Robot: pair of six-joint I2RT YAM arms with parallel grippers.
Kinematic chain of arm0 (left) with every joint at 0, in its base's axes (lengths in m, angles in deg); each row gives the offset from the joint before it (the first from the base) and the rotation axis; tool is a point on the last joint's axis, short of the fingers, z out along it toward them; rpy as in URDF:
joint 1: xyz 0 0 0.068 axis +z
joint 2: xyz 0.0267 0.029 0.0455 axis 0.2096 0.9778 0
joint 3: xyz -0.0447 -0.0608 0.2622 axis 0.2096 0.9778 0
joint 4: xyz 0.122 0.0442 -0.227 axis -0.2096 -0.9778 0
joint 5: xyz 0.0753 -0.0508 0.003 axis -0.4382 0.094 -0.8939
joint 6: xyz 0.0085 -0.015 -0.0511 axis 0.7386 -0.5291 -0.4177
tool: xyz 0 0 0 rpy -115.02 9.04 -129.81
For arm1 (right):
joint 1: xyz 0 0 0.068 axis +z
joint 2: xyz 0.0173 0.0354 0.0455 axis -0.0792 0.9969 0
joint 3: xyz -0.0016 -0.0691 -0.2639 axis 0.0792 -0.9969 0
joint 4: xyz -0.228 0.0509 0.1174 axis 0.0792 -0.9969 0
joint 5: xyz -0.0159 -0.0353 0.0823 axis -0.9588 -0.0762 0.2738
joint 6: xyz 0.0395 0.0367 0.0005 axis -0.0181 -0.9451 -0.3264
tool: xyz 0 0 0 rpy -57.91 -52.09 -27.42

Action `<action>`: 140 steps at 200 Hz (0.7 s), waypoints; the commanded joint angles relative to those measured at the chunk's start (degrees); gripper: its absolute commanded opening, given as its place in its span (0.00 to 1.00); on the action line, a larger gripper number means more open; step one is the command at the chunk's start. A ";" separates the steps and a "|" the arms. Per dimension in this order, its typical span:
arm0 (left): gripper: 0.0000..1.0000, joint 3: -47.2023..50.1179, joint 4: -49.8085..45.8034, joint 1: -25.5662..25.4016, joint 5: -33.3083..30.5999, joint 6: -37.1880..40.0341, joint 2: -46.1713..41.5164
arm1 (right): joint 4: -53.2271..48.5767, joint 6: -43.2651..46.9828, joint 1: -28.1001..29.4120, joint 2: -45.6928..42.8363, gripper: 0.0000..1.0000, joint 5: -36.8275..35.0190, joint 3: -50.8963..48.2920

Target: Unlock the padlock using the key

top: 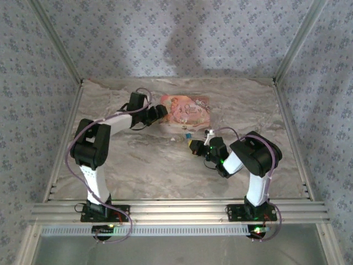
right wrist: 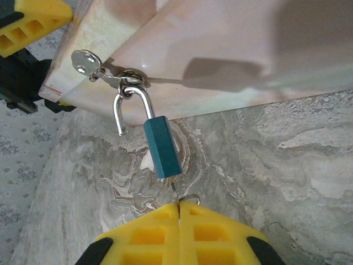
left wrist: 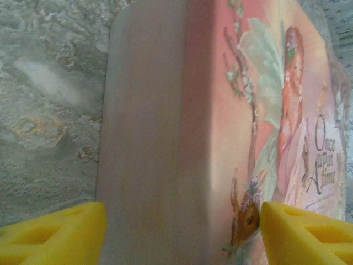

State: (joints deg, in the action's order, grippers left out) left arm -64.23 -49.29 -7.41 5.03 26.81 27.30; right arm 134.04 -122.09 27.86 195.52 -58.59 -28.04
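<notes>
A pink storybook-style diary (top: 185, 109) lies at the back middle of the table. My left gripper (top: 160, 113) is closing on its left edge; in the left wrist view the yellow fingers (left wrist: 55, 234) sit either side of the spine (left wrist: 160, 127). A teal padlock (right wrist: 162, 146) hangs from the diary's metal hasp (right wrist: 124, 77). One leg of its shackle (right wrist: 118, 118) stands free of the body. My right gripper (right wrist: 179, 212) is shut on the key (right wrist: 175, 190), whose thin blade enters the padlock's bottom end. The same padlock (top: 189, 134) lies just ahead of the right gripper (top: 196, 148).
The marble-patterned tabletop (top: 154, 165) is walled by patterned panels and metal rails on the sides. A small round tag (right wrist: 84, 59) sticks out from the hasp. A finger of the left gripper (right wrist: 33, 22) shows by the diary's corner.
</notes>
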 commanded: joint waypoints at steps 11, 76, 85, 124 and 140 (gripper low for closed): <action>0.68 0.75 1.00 -0.36 1.06 0.59 0.09 | -1.56 0.54 -0.50 -0.65 0.11 0.29 -0.63; 0.61 6.32 2.11 -0.36 -0.95 0.41 -2.77 | -10.11 8.14 -2.67 -9.24 0.33 0.70 -2.62; 0.61 7.24 2.52 -0.36 -1.13 0.18 -3.26 | -12.19 10.12 -3.55 -11.34 0.37 2.14 -2.67; 0.59 11.88 4.93 -0.41 -1.80 -1.40 -5.84 | -15.89 17.28 -8.73 -18.53 0.56 11.94 -3.17; 0.58 13.52 5.62 -0.52 -2.09 -1.98 -6.94 | -16.11 18.22 -10.18 -19.66 0.63 16.95 -3.10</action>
State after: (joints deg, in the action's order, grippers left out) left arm -54.24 -41.01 -7.49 4.86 25.52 21.94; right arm 120.97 -108.93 19.58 178.06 -50.50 -30.45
